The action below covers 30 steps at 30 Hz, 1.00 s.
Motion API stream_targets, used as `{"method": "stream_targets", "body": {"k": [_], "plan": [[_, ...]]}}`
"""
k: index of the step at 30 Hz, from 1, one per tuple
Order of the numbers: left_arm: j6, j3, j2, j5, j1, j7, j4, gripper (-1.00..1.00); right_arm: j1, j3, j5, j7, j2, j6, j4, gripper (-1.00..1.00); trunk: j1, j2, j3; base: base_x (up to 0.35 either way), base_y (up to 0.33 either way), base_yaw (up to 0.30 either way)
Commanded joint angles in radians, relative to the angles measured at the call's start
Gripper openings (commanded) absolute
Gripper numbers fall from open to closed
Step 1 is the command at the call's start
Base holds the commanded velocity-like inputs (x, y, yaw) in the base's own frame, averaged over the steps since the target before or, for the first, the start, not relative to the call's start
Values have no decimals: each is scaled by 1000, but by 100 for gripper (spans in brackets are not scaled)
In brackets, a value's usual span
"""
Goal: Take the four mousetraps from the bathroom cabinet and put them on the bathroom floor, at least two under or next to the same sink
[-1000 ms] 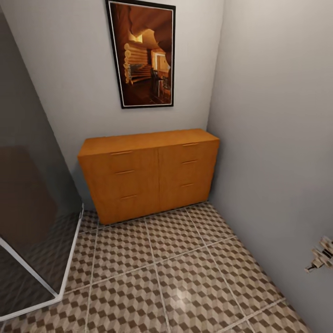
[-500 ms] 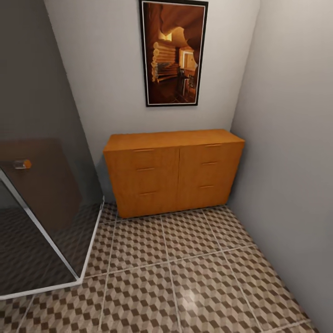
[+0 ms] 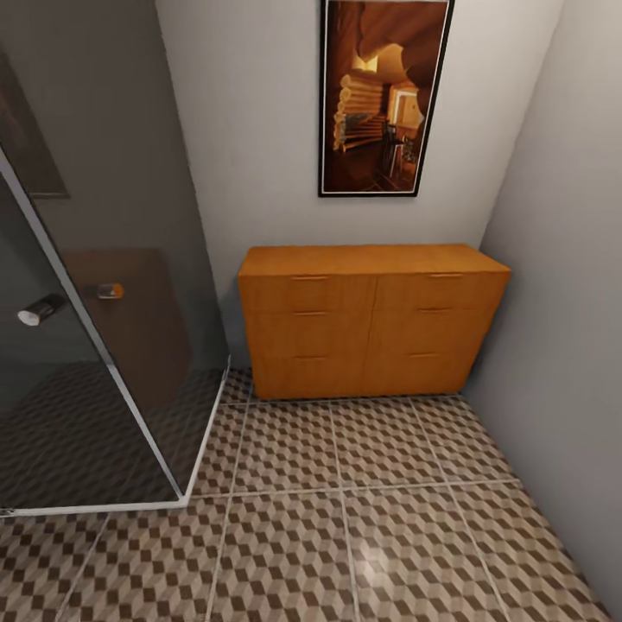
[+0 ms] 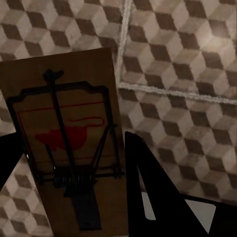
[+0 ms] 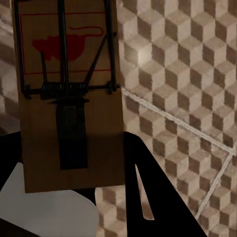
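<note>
The cabinet (image 3: 371,320) is a low orange-brown chest standing against the far wall, with all its drawers closed. The bathroom floor (image 3: 345,518) of cube-pattern tiles stretches from it toward me. In the left wrist view, a flat brown mousetrap (image 4: 64,133) with a red mouse print and wire bar sits between the dark fingers (image 4: 148,192) of my left gripper (image 4: 74,192), which is shut on it above the tiles (image 4: 187,64). In the right wrist view, my right gripper (image 5: 74,182) is shut on a second mousetrap (image 5: 69,89) in the same way, above the floor (image 5: 187,74).
A glass shower enclosure (image 3: 112,328) with a white base frame (image 3: 199,432) takes up the left side. A grey wall (image 3: 570,302) closes the right side beside the cabinet. A framed picture (image 3: 384,95) hangs above the cabinet.
The head camera has swung left, so the cabinet and picture sit further right in the frame and more shower glass shows. The cabinet itself has not moved.
</note>
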<state>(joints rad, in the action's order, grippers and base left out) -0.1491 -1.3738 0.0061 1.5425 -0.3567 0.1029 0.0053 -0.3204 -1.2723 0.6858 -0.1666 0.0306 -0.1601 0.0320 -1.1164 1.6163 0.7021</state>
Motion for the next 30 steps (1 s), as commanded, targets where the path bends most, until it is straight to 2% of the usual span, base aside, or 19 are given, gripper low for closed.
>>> {"method": "stream_targets", "body": {"k": [1, 30], "plan": [[-1, -8, 0, 2, -1, 4, -1, -100, 0, -9, 11, -2, 0, -2, 0, -100, 0, 0, 1, 0, 0, 284], [-1, -8, 0, 2, -1, 4, -1, -100, 1, -9, 12, -2, 0, -2, 0, -100, 0, 0, 11, 0, 0, 284]]}}
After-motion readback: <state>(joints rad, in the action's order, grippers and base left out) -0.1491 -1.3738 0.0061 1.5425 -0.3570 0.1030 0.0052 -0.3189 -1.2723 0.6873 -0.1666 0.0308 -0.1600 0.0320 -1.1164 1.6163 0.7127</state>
